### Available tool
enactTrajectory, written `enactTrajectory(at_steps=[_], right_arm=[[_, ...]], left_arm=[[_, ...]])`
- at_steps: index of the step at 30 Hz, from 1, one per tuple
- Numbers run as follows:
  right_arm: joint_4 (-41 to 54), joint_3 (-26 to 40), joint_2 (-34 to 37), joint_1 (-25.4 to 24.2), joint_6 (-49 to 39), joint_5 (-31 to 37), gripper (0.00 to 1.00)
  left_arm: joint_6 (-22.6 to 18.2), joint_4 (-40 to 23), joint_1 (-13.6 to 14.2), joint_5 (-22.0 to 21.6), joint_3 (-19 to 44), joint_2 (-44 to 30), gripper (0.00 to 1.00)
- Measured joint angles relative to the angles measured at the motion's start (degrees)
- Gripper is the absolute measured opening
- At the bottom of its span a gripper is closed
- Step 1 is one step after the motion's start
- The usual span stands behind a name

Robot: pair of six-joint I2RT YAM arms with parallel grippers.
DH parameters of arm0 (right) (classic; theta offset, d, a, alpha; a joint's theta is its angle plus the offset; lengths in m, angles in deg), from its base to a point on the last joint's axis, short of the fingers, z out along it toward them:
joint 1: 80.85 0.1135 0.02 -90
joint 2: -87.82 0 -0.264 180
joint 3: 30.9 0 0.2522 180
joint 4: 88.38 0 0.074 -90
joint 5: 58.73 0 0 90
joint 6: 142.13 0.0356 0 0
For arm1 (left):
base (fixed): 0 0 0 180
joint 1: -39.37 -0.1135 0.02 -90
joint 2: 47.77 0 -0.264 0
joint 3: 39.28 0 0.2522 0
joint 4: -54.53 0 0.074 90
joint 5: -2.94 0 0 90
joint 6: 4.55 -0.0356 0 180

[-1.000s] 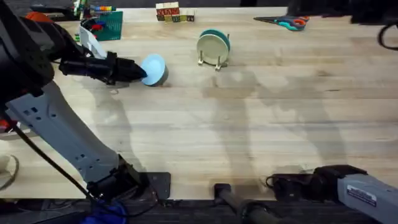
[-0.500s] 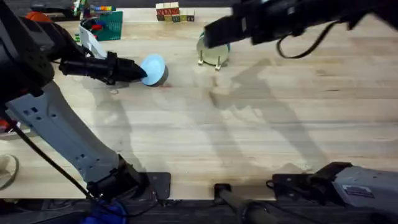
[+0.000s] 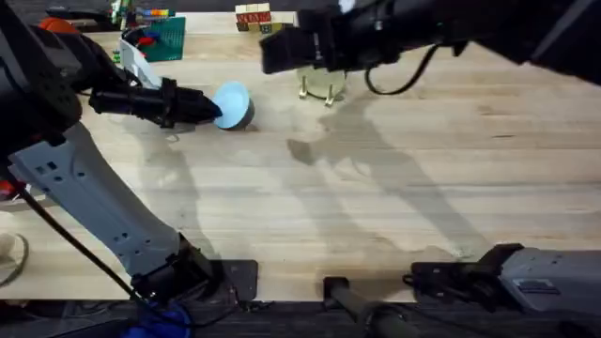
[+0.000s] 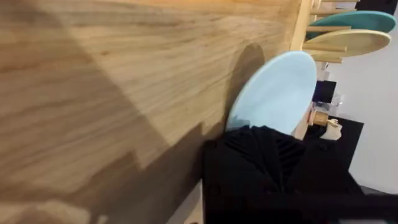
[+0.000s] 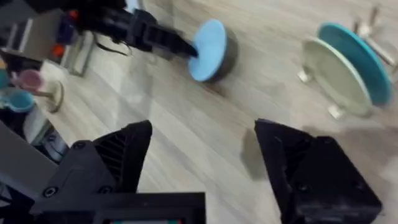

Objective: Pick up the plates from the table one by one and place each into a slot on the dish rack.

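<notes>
table: broad butcher-block top, pale planks with long grain, matte; carries every piece of the job.
right arm: dark, reaching across the far side above the rack, likely coming over to help or to take the plate.
left arm: stretched low along the far left, wrist level so the plate stands on edge, ready for a slot.
rack: small light-wood frame with thin upright dowels, at the far middle; already filled with two plates standing on edge.
teal plate: round, smooth plastic, upright between pegs.
cream plate: same shape, just in front of the teal one, also upright.
blue plate: light blue, round, glossy plastic; tilted on its rim left of the rack and apart from it, lower edge close to the wood, contact unclear.
left gripper: black fingers clamped on the blue plate's rim, seen close in the left wrist view.
right gripper: black ribbed fingers spread wide, nothing between them, aimed toward the blue plate.
step in hand: probably handing blue plate over to the right gripper.
</notes>
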Motion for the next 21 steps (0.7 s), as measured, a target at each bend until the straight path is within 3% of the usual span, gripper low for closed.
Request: enactTrajectory(at_steps=[11, 21], right_arm=[[-9.70, 0.02, 7.97, 6.25, 0.68, -0.02, 0.993], [-12.37, 0.02, 13.58, 6.74, 4.40, 0.03, 0.993]], left_arm=[[0.01, -0.02, 0.00, 0.00, 0.00, 0.00, 0.040], [0.01, 0.00, 0.00, 0.00, 0.00, 0.00, 0.041]])
